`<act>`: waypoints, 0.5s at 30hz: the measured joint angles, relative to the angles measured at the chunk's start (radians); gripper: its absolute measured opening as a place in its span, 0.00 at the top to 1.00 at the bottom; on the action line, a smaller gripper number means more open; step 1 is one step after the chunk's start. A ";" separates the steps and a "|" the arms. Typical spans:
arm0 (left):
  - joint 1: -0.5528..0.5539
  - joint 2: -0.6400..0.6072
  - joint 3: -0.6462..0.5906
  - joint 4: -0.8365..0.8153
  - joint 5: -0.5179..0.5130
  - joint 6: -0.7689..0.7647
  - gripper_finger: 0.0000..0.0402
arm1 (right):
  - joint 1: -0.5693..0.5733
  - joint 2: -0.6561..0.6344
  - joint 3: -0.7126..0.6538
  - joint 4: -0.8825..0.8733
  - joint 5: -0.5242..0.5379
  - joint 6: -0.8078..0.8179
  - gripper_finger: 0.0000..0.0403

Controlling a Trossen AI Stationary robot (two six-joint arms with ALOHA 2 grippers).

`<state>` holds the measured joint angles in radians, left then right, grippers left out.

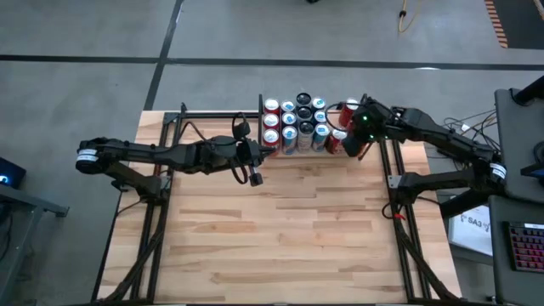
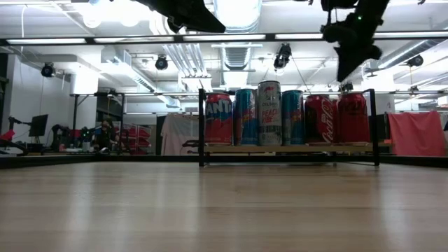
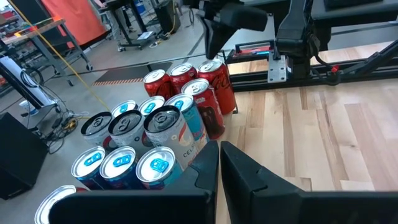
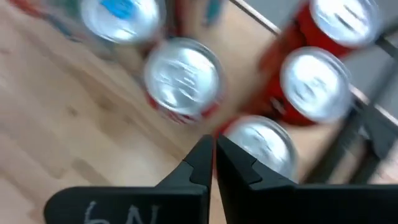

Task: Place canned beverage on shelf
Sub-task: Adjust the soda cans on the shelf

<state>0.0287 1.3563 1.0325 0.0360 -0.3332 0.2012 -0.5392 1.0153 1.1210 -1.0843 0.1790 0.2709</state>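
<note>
Table (image 1: 280,229): butcher-block top, the shelf at its far edge.
Shelf (image 2: 287,148): light board with black side rails, crowded with upright cans.
Cans (image 1: 295,123): red, blue and silver, packed together on the shelf; the red ones stand at both ends.
Left gripper (image 1: 255,176): fingers closed, empty, just beside the shelf's left end.
Right gripper (image 1: 351,146): fingers closed, empty, over the red cans (image 4: 314,84) at the shelf's right end.

The left arm stretched across the table's far half, its left gripper (image 1: 253,174) empty with fingers pressed together. The right arm reached in from the far right corner, the right gripper (image 4: 213,151) likewise closed and empty, pointing downward.
</note>
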 joint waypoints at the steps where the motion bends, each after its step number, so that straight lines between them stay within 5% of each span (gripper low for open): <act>1: 0.000 0.000 0.000 0.000 0.000 0.000 1.00 | 0.000 0.000 0.000 -0.023 0.024 0.014 0.98; 15: 0.000 0.000 0.000 0.001 0.000 0.018 1.00 | 0.000 0.031 -0.069 0.022 0.059 0.017 0.98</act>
<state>0.0288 1.3563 1.0325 0.0368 -0.3329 0.2188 -0.5392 1.0464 1.0515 -1.0622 0.2377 0.2876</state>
